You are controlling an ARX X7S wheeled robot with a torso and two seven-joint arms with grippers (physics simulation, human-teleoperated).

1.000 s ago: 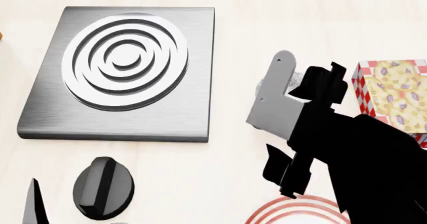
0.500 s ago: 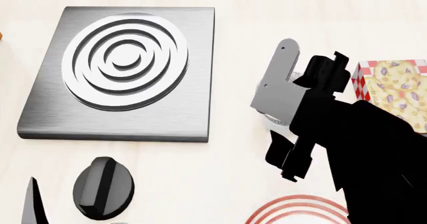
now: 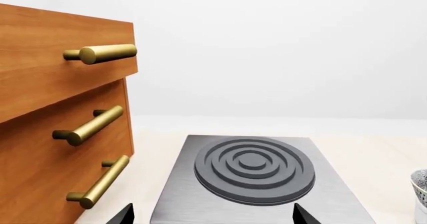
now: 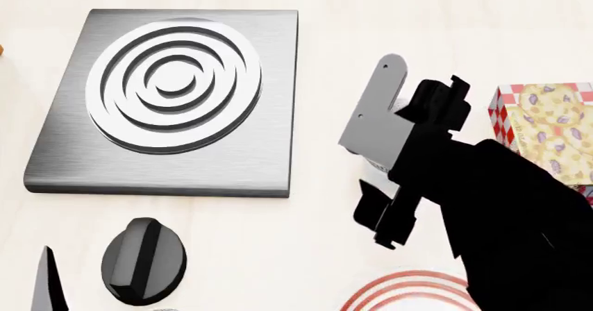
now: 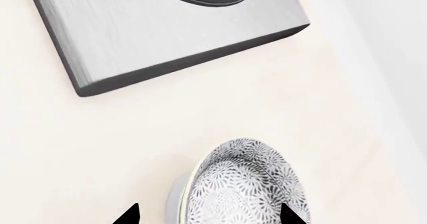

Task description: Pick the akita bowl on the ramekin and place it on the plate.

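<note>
Right gripper (image 5: 210,215) fingers spread, straddling akita bowl (image 5: 243,184), not yet clenched. Risk: closing off-centre, tipping bowl off ramekin (image 5: 175,204). Plate (image 4: 412,293) at 6 o'clock.

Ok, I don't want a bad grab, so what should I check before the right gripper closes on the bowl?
1. Right gripper open: ok, fingertips apart.
2. Patterned bowl between the fingertips: ok, in the right wrist view.
3. Bowl sitting on the white cup: ok, white edge shows beside it.
4. Depth of the fingers on the bowl: cannot tell, arm hides it from the head view.
5. Plate free: cannot tell, mostly hidden.
6. Left gripper clear: ok, over by the burner.
</note>
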